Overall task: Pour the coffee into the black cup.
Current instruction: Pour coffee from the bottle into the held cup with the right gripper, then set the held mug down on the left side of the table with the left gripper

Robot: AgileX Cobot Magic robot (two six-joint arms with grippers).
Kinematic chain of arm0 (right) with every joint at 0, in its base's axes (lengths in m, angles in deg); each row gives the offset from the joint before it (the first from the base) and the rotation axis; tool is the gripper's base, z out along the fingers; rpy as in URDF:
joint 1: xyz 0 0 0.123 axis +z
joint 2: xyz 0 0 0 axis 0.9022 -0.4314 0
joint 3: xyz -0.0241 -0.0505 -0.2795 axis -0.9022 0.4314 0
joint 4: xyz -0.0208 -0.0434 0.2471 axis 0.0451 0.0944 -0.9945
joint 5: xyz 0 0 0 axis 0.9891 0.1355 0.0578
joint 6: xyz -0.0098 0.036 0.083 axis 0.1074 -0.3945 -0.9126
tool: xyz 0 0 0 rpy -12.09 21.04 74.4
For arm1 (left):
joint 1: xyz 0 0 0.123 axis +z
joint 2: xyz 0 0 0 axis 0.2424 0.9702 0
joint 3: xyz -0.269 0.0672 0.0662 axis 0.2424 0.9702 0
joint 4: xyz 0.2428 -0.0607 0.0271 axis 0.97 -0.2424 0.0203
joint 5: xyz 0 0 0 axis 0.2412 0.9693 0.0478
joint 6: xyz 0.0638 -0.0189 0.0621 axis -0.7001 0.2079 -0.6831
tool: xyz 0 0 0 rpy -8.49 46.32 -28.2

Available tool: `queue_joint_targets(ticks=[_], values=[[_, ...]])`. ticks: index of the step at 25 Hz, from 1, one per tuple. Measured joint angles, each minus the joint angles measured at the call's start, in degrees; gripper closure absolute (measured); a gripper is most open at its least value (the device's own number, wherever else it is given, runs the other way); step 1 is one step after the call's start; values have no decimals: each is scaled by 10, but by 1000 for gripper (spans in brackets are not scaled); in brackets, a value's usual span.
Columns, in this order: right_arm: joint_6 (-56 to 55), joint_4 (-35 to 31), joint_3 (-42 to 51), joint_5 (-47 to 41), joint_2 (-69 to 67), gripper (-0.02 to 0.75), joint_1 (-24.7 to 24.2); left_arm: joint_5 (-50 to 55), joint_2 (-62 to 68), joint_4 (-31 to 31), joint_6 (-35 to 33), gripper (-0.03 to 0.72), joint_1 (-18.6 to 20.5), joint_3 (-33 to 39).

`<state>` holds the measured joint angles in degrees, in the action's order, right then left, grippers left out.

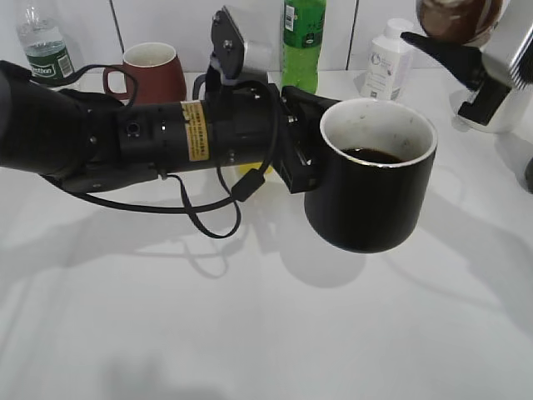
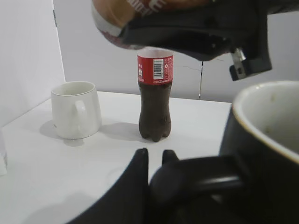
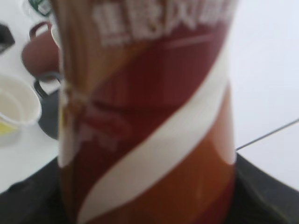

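The black cup (image 1: 371, 204) hangs above the white table with dark coffee in its bottom. My left gripper (image 1: 301, 162) is shut on the cup's handle; in the left wrist view the handle (image 2: 196, 179) sits between the jaws (image 2: 155, 156) and the cup (image 2: 266, 154) fills the right side. My right gripper (image 1: 466, 62) is shut on the coffee bottle (image 1: 458, 18), brown with a red and white label, held high at the back right, above and beyond the cup. The bottle fills the right wrist view (image 3: 149, 116) and shows at the top of the left wrist view (image 2: 117, 23).
Along the back wall stand a water bottle (image 1: 46, 46), a brown mug (image 1: 154, 71), a green bottle (image 1: 302, 37) and a white pill bottle (image 1: 387, 58). A cola bottle (image 2: 155, 98) and a white cup (image 2: 77, 109) stand on the table beyond the black cup.
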<state>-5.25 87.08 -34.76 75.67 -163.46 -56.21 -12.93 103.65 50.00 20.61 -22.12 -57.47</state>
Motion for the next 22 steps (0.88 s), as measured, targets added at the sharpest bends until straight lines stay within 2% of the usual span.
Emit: queue_joint_targets(ticks=[5,13,16,22], values=[[-131,0,0,0,0,209,0,-6,0,1,0,634,15,0],[-483,0,0,-32,0,209,0,-9,-27,4,0,634,97,27],[-538,0,0,-43,0,209,0,-17,-45,4,0,634,137,53],[-553,0,0,-44,0,209,0,-21,-68,5,0,634,227,92]])
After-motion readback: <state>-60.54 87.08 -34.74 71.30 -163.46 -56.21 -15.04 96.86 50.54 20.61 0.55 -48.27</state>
